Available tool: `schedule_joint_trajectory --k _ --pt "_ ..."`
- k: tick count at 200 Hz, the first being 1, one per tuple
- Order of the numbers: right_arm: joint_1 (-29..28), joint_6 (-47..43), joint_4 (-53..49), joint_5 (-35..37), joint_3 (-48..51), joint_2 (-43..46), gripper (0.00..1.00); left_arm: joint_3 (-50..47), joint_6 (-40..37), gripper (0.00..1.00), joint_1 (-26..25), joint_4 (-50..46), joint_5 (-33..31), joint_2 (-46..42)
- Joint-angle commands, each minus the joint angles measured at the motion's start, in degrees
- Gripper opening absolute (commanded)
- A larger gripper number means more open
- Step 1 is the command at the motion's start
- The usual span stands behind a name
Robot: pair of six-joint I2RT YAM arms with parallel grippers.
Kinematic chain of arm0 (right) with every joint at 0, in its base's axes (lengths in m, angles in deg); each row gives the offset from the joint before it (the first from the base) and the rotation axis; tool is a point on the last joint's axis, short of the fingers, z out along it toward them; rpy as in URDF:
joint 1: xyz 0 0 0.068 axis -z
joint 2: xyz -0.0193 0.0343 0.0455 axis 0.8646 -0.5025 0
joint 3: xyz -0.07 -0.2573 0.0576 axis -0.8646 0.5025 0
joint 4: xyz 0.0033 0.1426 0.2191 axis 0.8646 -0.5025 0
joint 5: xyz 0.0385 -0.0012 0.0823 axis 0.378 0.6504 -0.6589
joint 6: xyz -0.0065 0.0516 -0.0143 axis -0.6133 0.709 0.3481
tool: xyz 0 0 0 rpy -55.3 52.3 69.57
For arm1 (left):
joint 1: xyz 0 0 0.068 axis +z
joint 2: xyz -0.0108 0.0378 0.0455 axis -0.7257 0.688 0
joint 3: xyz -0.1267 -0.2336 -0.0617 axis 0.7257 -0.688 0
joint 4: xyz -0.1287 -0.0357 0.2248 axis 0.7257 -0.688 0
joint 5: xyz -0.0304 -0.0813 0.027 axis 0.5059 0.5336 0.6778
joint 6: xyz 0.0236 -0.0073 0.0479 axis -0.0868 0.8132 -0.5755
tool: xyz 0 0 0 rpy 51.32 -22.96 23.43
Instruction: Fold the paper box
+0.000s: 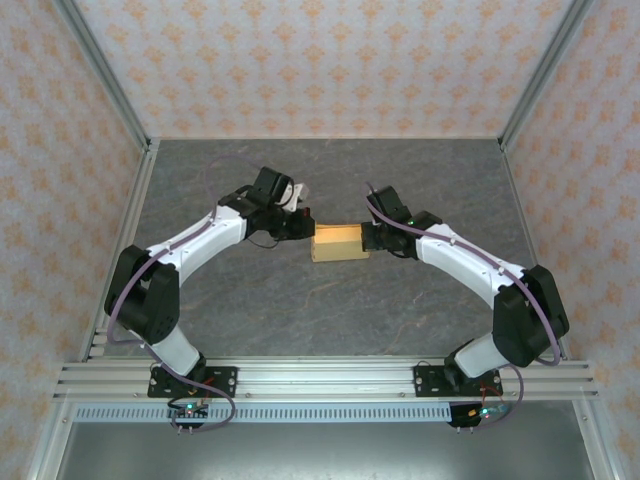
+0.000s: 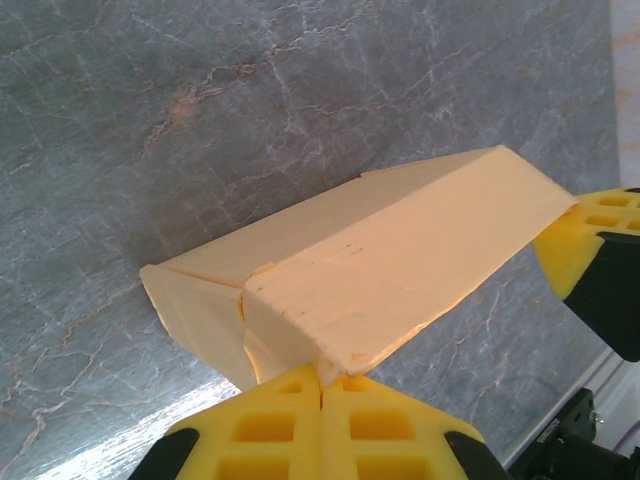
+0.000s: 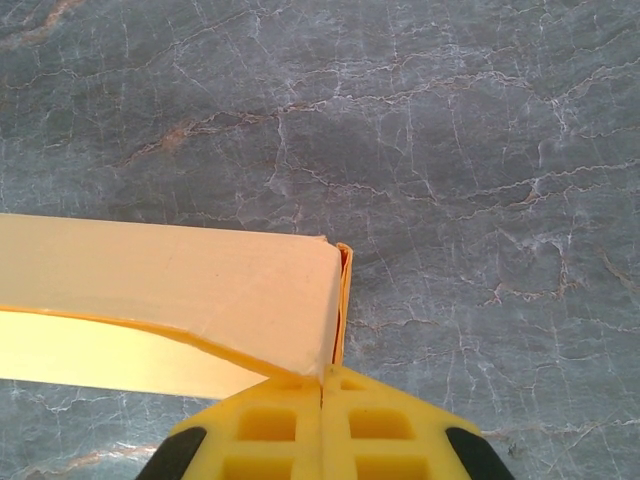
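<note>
nearest you, the metal rail [image 1: 320, 378] at the table's front edge carries both arm bases. from the left base, the left arm [image 1: 190, 245] bends up and in toward the middle of the grey stone-patterned table [image 1: 330, 320]. the left gripper [image 1: 305, 232] has its yellow fingers [image 2: 265, 425] pressed together with no gap, and their tips touch the left end of the paper box [image 1: 338, 243]. you cannot tell from the wrist view whether a sliver of card is caught between them.

the box lies flat on the table at mid-depth, between the two grippers. it is folded into a small rectangular block. its long axis runs left to right, with one short end toward each gripper. the faces you can see are closed, so its inside is hidden. in the right wrist view, a thin flap edge [image 3: 344, 300] stands along the right end, not quite flush.

the right gripper [image 1: 372, 238] is likewise pinched closed, finger against finger, with its tips against the box's right end. behind it, the right arm [image 1: 470, 262] runs back to its base.
</note>
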State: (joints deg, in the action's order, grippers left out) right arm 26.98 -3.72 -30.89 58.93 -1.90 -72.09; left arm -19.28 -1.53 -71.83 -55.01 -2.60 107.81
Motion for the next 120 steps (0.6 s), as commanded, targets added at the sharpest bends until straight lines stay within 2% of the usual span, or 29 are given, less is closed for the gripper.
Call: schedule_joint_trajectory --k 1,48,89,120 --pt "-0.8 -0.6 -0.8 0.8 0.8 -0.4 0.00 -0.6 2.3 0.00 0.7 3.3 4.8 0.6" --pt "-0.8 -0.5 -0.7 0.6 0.8 -0.5 0.00 -1.8 4.0 0.00 1.5 4.9 6.0 0.5" --pt "-0.8 0.0 0.1 0.1 0.5 0.2 0.00 -2.6 2.7 0.00 1.5 4.2 3.9 0.9" --pt "-0.8 0.4 0.0 -0.1 0.0 -0.3 0.00 -4.0 6.0 0.00 1.5 6.7 3.9 0.9"
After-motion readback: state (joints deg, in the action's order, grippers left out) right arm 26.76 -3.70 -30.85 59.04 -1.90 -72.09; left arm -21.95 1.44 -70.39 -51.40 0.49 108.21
